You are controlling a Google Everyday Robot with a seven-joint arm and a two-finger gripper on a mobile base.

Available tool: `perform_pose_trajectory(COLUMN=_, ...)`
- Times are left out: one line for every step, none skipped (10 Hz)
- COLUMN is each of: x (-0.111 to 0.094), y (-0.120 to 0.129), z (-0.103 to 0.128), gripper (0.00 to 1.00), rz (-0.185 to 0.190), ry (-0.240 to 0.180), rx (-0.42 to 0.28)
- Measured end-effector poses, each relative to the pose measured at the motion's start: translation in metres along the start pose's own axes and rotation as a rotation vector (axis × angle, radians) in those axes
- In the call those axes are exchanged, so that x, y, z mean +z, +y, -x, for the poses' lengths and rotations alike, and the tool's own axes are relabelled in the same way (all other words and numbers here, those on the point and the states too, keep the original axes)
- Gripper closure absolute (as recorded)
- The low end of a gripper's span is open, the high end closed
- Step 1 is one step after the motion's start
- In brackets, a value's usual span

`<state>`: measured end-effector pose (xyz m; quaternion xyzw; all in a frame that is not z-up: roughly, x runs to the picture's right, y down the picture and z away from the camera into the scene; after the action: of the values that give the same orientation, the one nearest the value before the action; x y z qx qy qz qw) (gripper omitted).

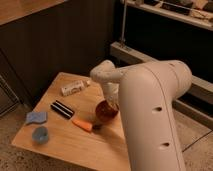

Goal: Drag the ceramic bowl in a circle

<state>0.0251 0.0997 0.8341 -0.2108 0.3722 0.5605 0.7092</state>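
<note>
The ceramic bowl is sitting on the right part of the wooden table: round, glossy, dark red, smooth-walled. The gripper is hanging at the bowl's right rim with its fingers together; any hold on the rim cannot be confirmed. A tapered orange carrot is lying just left of the bowl. A light-blue cup is standing near left.
</note>
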Motion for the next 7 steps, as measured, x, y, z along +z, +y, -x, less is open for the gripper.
perform_pose_trajectory(x=-0.010, y=0.019, z=0.006, gripper=1.00, rz=0.010, ry=-0.021, rx=-0.044)
perform_pose_trajectory(x=-0.018, y=0.035, z=0.013, gripper=1.00, rz=0.016, ry=-0.037, rx=-0.086)
perform_pose_trajectory(x=-0.026, y=0.053, z=0.022, gripper=1.00, rz=0.021, ry=-0.053, rx=-0.126)
perform_pose_trajectory(x=-0.031, y=0.066, z=0.033, gripper=1.00, rz=0.023, ry=-0.063, rx=-0.152)
perform_pose_trajectory(x=-0.034, y=0.074, z=0.043, gripper=1.00, rz=0.025, ry=-0.071, rx=-0.166)
perform_pose_trajectory(x=-0.037, y=0.081, z=0.059, gripper=1.00, rz=0.028, ry=-0.080, rx=-0.177)
perform_pose_trajectory(x=-0.038, y=0.083, z=0.071, gripper=1.00, rz=0.026, ry=-0.085, rx=-0.178)
